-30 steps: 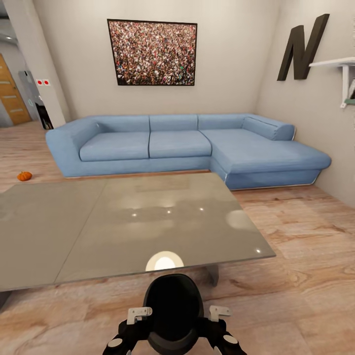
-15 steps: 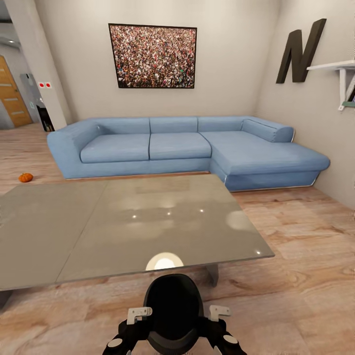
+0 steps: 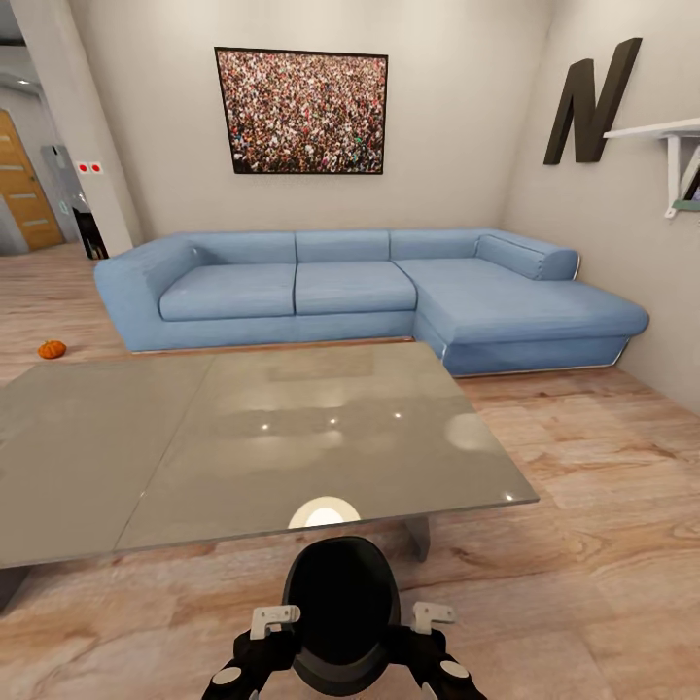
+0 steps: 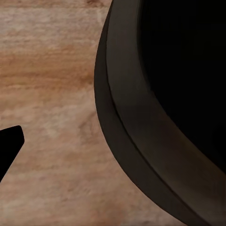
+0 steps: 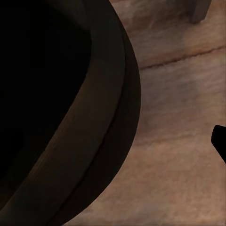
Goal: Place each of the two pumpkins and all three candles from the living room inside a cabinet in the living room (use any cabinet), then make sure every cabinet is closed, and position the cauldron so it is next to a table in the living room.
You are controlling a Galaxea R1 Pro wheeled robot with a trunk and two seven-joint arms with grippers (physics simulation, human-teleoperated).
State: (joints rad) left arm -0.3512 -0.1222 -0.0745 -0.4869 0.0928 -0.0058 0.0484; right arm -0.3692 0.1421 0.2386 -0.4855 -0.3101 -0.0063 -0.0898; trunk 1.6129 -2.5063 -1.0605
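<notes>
Although the wooden plank floor (image 3: 583,457) and the long blue corner sofa (image 3: 369,292) take most of the room, the glossy grey tabletop (image 3: 243,437) is cut off at the left edge and hides the floor under it. Round black cauldron (image 3: 340,612) sits low between both arms, just before the tabletop's near edge; each tool is cut off by the frame, so I cannot tell its state. One small orange pumpkin (image 3: 52,349) lies on the floor beside the sofa's left end.
</notes>
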